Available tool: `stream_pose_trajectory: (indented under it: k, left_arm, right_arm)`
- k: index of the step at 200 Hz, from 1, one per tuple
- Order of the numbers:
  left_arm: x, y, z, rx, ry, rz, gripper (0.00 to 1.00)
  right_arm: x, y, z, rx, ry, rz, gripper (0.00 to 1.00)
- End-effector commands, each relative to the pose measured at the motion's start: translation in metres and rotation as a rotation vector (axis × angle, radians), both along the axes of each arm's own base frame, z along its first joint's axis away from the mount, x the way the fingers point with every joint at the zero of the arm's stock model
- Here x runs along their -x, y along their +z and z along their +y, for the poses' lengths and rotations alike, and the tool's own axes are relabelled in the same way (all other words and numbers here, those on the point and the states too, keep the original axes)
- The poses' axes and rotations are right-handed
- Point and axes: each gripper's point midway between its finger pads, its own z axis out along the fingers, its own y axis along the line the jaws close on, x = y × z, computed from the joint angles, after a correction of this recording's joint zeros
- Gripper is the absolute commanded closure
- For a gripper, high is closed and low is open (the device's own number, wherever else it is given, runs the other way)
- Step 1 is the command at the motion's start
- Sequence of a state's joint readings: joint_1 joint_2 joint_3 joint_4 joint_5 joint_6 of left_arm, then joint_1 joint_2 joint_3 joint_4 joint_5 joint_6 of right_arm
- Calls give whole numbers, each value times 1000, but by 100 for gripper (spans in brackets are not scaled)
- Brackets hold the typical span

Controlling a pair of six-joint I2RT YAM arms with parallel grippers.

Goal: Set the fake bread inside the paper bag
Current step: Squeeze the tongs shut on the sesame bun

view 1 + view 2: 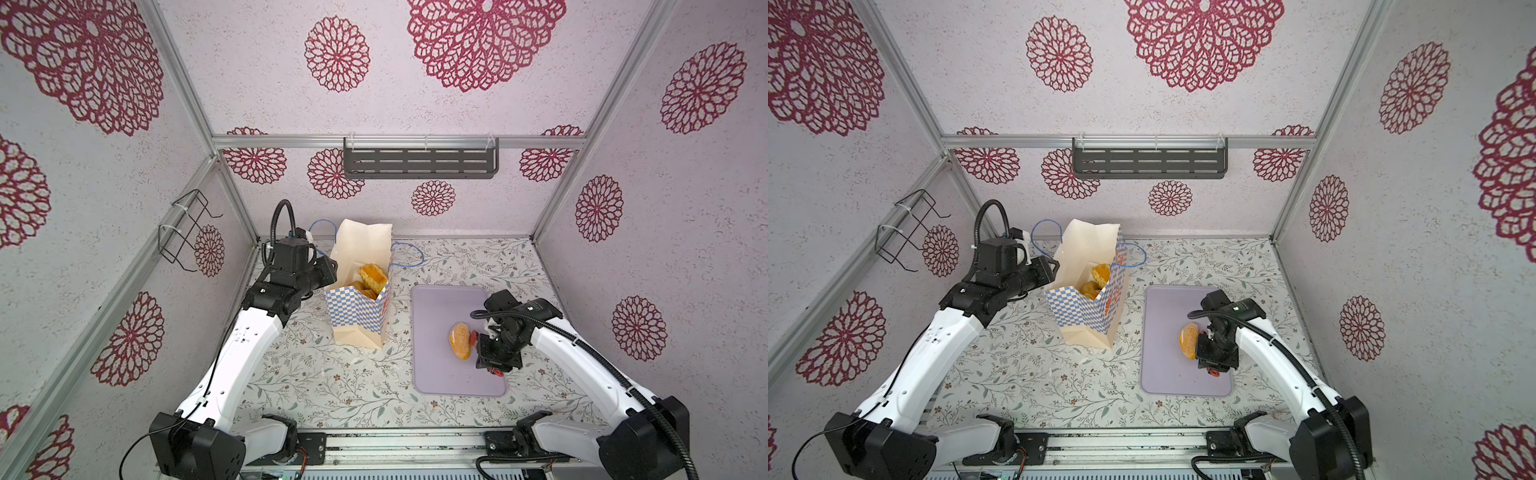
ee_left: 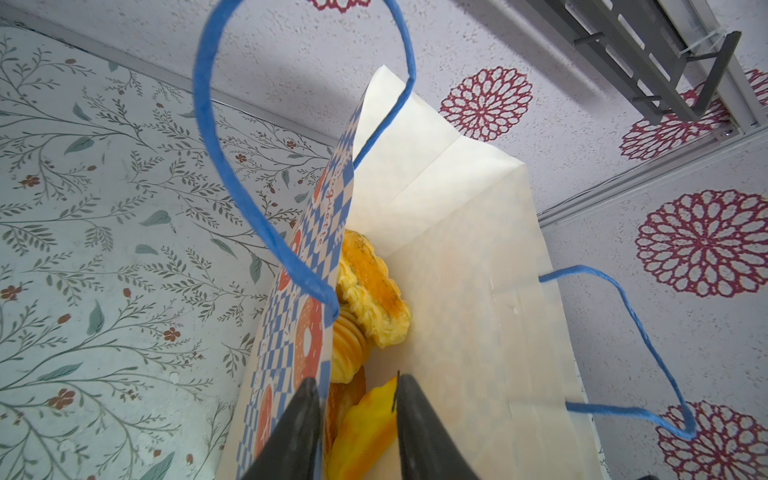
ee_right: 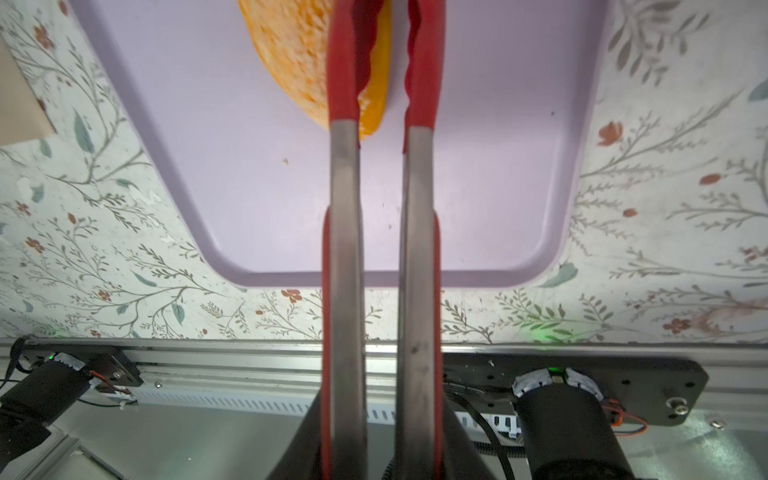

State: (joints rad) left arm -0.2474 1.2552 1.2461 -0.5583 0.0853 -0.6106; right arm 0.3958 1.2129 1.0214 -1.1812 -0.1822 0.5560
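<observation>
Bun to be moved: a glossy golden-orange oval toy bun (image 1: 459,340) is lying on the flat lilac plastic tray (image 1: 449,374), right of centre in both top views.

Bread in place: several glossy golden toy pastries (image 2: 370,286) are resting inside the tall cream paper bag with a blue-and-white checkered band (image 1: 357,316). The bag is standing upright on the floral-patterned table (image 1: 332,395), left of the tray and apart from it.

Right pincer (image 3: 384,415): it is clenching the handles of the red-and-steel tongs (image 3: 345,166).

Tongs and bun: the red tips are straddling the bun's near edge, one lying over the crust and the other beside it. How firmly they are squeezing cannot be told.

Governing relation: in both top views the bun is lying immediately left of the right pincer. Its long axis is running up and down the frame, roughly in line with the tongs. The tips are therefore meeting it across its short width.

Left pincer (image 2: 357,386): it is released, with one finger standing outside the bag's wall and the other inside. It is apparently propping the mouth open.

Nearer arm: the right arm is working at the bun, while the left arm is occupied at the bag.

Coming move (judgement): the carry is likely heading up and left in the frame, to the bag's mouth.
</observation>
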Motion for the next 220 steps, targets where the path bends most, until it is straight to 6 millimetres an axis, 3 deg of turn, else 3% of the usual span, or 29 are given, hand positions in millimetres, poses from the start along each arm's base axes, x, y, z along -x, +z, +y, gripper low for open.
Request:
stream_pose_trajectory:
  k: [1,29,57,130,185,220]
  left_arm:
    - [-3,9,1,9,0,-23,65]
    - [-3,8,1,10,2,-20,65]
    - [-2,7,2,5,6,-15,65]
    - [-7,5,1,6,7,-10,65]
    - [-6,6,2,3,11,-10,65]
    - [-6,5,2,1,13,-7,65]
  right_arm:
    - [-23,23,-11,28,5,-119,69]
    - [-32,43,-12,25,25,-171,69]
    - [-27,46,-6,-10,73,-156,64]
    - [-7,40,8,-112,162,-112,53]
    - [3,22,3,-84,172,-49,49]
    - [5,11,13,-129,179,-23,48]
